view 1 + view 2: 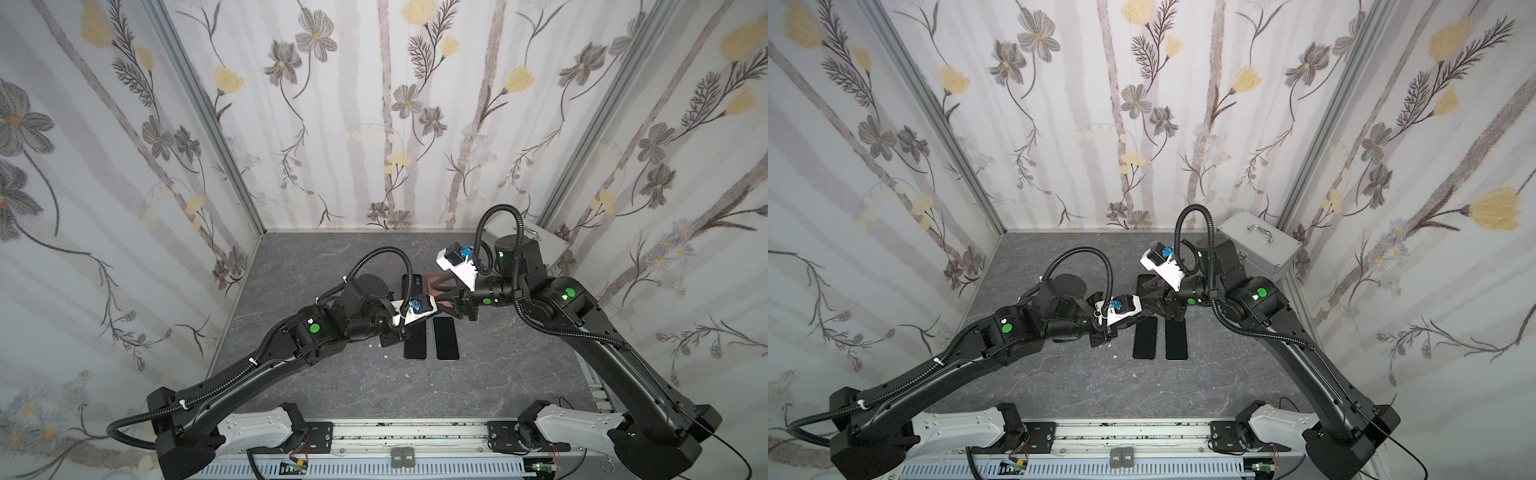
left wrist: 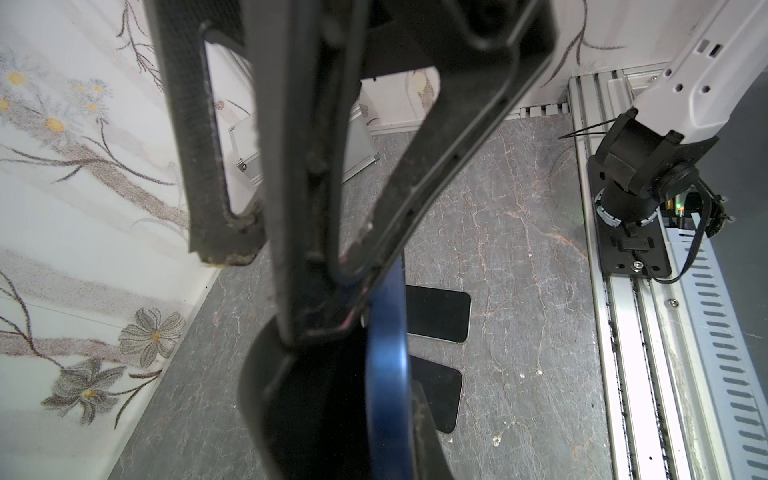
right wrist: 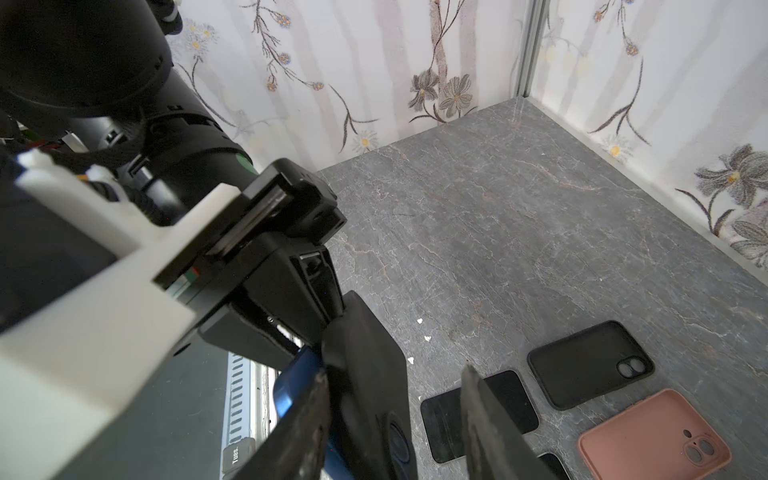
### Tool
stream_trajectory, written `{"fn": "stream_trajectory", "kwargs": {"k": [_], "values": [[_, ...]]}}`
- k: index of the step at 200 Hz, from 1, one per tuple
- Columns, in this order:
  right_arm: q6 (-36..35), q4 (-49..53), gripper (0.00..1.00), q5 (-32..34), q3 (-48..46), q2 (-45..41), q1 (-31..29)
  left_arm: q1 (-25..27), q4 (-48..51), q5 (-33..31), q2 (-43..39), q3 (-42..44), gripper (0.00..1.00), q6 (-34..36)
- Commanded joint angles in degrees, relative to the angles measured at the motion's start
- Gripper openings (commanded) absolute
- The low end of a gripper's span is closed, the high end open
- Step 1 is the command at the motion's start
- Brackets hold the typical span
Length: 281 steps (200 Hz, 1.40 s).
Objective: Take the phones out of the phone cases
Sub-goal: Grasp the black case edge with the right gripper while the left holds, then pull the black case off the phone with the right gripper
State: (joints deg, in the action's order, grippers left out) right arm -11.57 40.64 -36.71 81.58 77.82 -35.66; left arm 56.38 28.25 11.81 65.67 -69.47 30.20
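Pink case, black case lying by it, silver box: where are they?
pink case (image 3: 640, 436): right wrist view, its flat middle.
black case on table (image 3: 582, 365): right wrist view, its flat middle.
silver box (image 1: 1239, 240): a top view, its lid.

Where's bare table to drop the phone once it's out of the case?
Widest bare patch: table between the two loose phones and the front rail. Also bare: the back-left corner, behind the left arm. Crowded: centre, around the held phone; empty black case and pink case lie just behind those phones.
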Motion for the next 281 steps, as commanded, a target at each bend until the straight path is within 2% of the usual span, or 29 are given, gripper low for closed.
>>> {"fn": "stream_trajectory", "kwargs": {"k": [1, 28, 117, 164, 240, 281], "values": [[-2.3, 2.0, 0.49, 1.6, 0.4, 1.3, -0.9, 0.3, -7.0, 2.8, -0.1, -0.5, 0.00, 1.6], [-3.4, 3.0, 0.46, 1.7, 0.4, 2.7, -2.6, 0.3, -7.0, 2.6, 0.0, -0.7, 0.00, 1.7], [-2.6, 1.6, 0.15, 0.1, -0.6, 0.5, -2.1, 0.3, -7.0, 1.3, -1.2, 0.4, 0.00, 1.4], [2.2, -3.2, 0.00, -2.2, -0.8, 0.8, -1.2, 0.3, -7.1, 3.4, -0.8, 0.6, 0.00, 0.6], [13.8, -8.9, 0.00, 8.3, -1.1, 4.7, 2.8, 0.4, -7.2, 5.6, -1.0, 1.1, 0.00, -0.7], [19.7, -14.2, 0.00, 12.5, -5.0, 2.6, 6.1, 0.2, -8.8, 5.1, -2.6, 2.5, 0.00, -2.6]]}}
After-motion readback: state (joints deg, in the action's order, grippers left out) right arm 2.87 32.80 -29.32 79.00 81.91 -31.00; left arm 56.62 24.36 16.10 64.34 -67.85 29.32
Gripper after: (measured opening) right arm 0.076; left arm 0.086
